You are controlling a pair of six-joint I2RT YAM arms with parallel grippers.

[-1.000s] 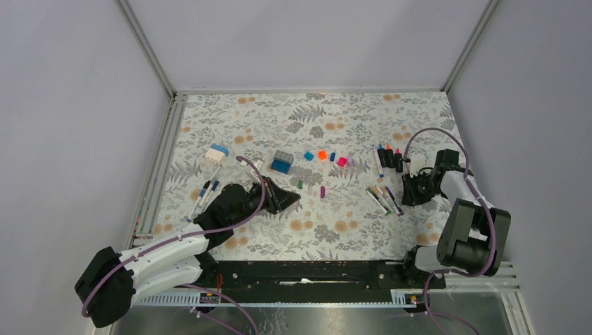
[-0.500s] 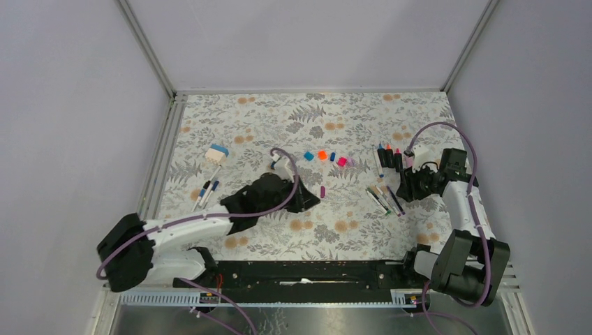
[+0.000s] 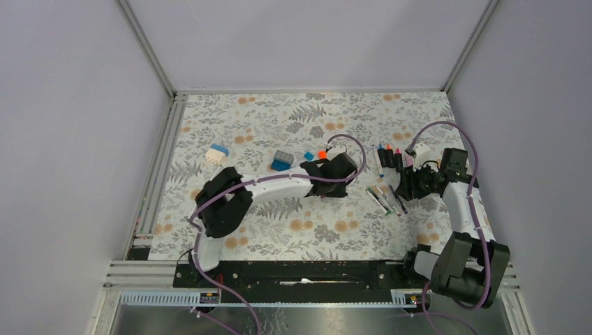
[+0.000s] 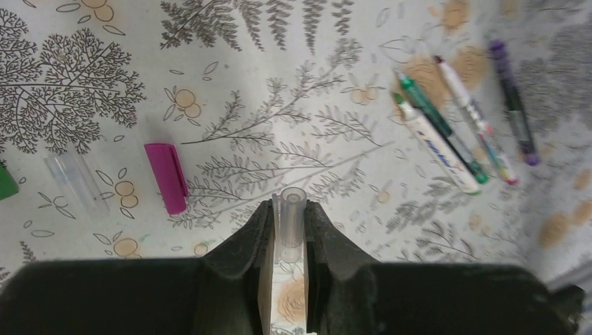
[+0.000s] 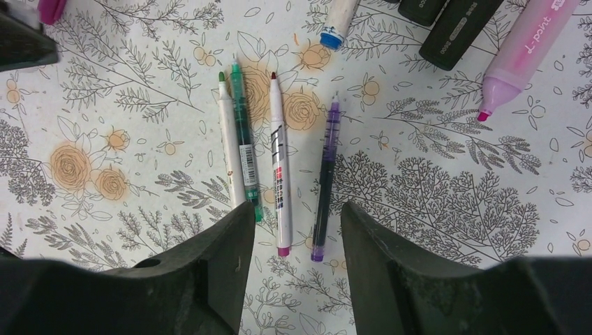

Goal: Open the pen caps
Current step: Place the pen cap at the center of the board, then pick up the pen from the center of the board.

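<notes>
My left gripper is shut on a clear pen cap, held just above the table near the middle. A magenta cap and a second clear cap lie to its left, with a green cap at the frame edge. Blue and orange caps lie beyond it. My right gripper is open and empty, hovering over the near ends of several uncapped thin pens, which also show in the top view.
Dark highlighters and a pink highlighter lie beyond the thin pens. A blue-and-grey block and a white-and-blue block sit at the left middle. The left arm stretches across the mat.
My left gripper has moved to the right, near the middle of the mat. My right gripper has shifted only slightly over the thin pens.
</notes>
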